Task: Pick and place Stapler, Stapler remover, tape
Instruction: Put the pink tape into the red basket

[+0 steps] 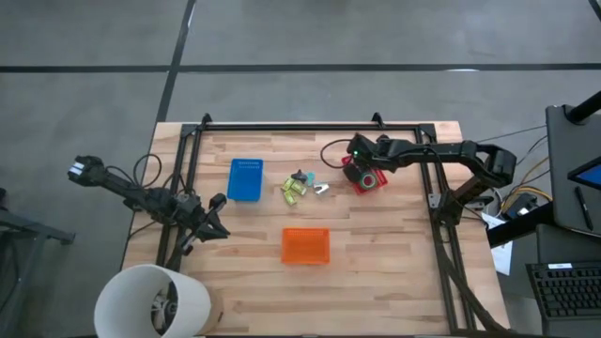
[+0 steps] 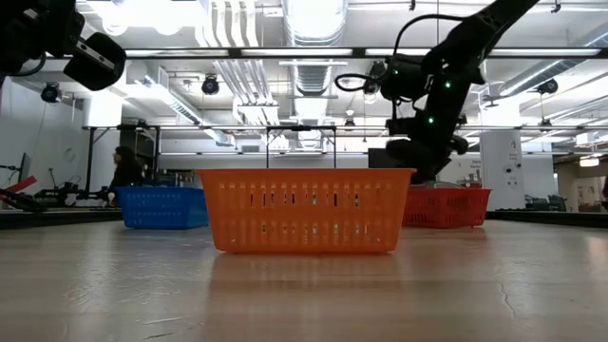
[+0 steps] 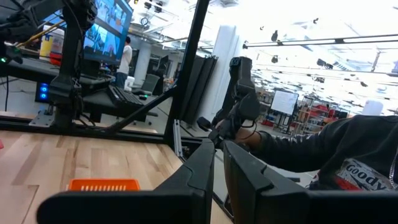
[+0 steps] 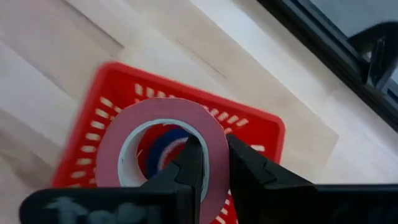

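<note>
My right gripper hangs over the red bin at the far right and is shut on a red-pink tape roll. A blue tape roll lies in the red bin and shows through the held roll's centre. Small green items, a dark item and a silvery item lie on the table between the blue bin and the red bin. My left gripper waits at the left edge, shut and empty. My right gripper pinches the red-pink roll's ring wall, one finger inside the open centre and one outside. The fingers come from above, pointing down. The roll is lifted clear above the red bin, its flat face turned toward the wrist camera.
An orange bin stands near the table's middle, toward the front. A white round tub stands at the near left corner. Black frame rails run along the far edge and both sides. A person in dark clothes is beyond the table.
</note>
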Action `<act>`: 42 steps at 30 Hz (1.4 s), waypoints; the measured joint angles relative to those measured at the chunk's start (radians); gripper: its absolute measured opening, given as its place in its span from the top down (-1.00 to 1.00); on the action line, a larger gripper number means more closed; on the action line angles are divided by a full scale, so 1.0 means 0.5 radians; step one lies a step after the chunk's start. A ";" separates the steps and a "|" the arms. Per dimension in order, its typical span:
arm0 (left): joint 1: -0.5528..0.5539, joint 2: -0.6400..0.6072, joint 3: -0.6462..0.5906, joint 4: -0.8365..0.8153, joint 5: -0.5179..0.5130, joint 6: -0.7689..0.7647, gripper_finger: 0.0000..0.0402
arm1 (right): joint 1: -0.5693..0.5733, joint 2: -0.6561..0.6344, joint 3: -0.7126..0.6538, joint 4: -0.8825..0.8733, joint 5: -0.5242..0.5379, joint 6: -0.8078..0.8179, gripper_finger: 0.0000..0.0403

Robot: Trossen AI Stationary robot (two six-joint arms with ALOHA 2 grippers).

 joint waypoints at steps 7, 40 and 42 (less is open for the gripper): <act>0.000 0.000 0.000 0.000 0.000 0.000 0.80 | -0.018 0.002 -0.057 0.004 0.003 0.002 0.74; 0.001 0.000 0.000 0.000 0.000 0.000 0.80 | -0.068 0.106 -0.056 0.058 0.072 0.040 0.24; 0.001 0.000 0.000 0.000 0.001 0.000 0.80 | -0.066 0.106 -0.044 0.046 0.071 0.039 0.17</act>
